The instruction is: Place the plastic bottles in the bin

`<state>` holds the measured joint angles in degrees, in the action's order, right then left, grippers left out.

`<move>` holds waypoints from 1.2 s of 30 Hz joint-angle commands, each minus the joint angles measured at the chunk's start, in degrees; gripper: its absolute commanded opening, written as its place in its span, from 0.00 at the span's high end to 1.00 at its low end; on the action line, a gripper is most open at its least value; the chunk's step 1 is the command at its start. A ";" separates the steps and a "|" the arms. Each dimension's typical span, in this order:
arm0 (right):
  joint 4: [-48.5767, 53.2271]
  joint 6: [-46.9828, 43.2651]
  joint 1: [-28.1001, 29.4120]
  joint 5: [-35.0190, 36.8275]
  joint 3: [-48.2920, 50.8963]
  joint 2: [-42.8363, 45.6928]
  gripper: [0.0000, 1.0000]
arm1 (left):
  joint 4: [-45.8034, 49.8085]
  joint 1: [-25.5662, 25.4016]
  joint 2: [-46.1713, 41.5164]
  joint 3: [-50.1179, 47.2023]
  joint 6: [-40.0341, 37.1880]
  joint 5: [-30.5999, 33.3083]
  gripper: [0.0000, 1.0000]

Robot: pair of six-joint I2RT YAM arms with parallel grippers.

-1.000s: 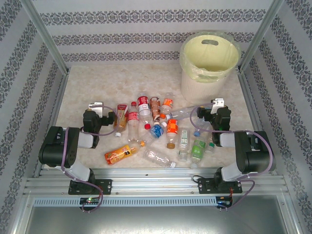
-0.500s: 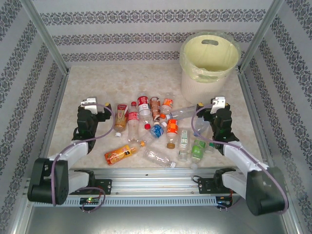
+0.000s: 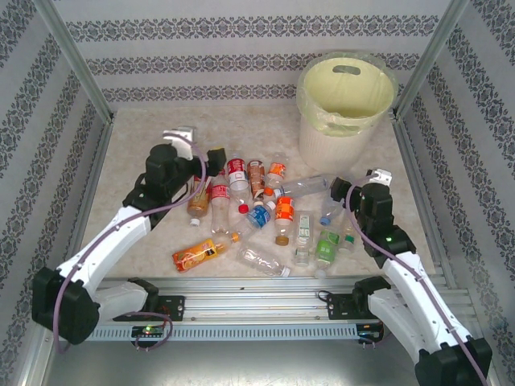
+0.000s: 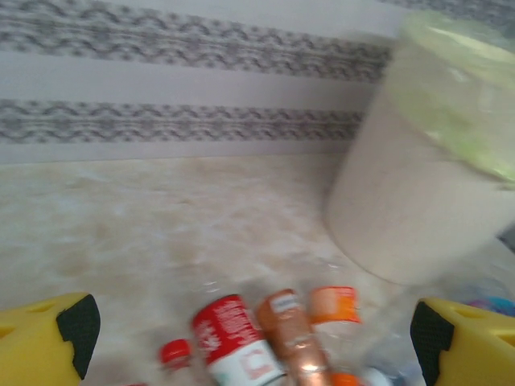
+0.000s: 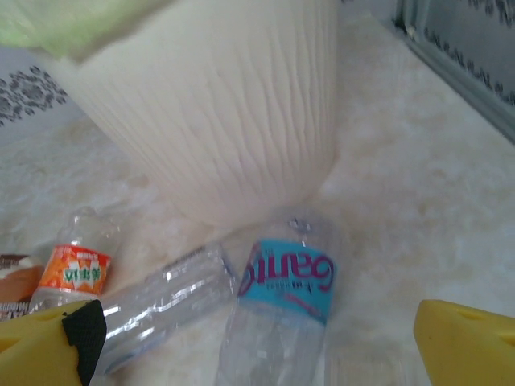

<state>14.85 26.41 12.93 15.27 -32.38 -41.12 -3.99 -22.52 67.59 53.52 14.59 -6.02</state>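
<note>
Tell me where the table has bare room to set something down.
The table's far-left part is bare, bordered by the back wall, the bin and the bottles. The middle is crowded with bottles, up to the bin's foot.

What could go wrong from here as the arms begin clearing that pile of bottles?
1. The red-labelled bottle lies right beside a brown one, so the open left pincer may catch both or scatter them.
2. The blue-labelled bottle lies close to the bin; the open right pincer could bump its wall.
</note>
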 commanded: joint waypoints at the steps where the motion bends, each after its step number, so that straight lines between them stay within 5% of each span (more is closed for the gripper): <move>1: 18.29 10.33 1.11 2.82 -3.73 1.29 0.02 | 11.98 -3.25 5.16 9.33 1.58 -7.33 0.00; 4: 25.40 14.27 1.75 4.80 -4.02 1.89 0.02 | 17.29 -5.77 10.47 17.28 -1.29 -13.22 0.00; 10: 32.61 16.04 1.84 -2.38 -5.54 -0.12 0.03 | 26.94 -10.85 17.95 27.82 -3.63 -20.95 0.00; 17: 40.70 18.69 2.61 -6.81 -6.34 -1.16 0.19 | 33.58 -17.71 16.56 28.00 -10.05 -18.31 0.00; 21: 40.53 21.65 2.88 -8.92 -4.80 -2.88 0.27 | 29.38 -18.17 15.34 23.07 -8.96 -19.30 0.00; 36: 35.90 21.93 2.89 -8.99 0.26 -8.15 0.31 | 27.46 -19.14 11.55 19.00 -8.34 -16.04 0.00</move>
<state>52.10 48.10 14.92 6.92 -33.21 -48.82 24.43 -40.88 80.47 72.73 7.07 -23.29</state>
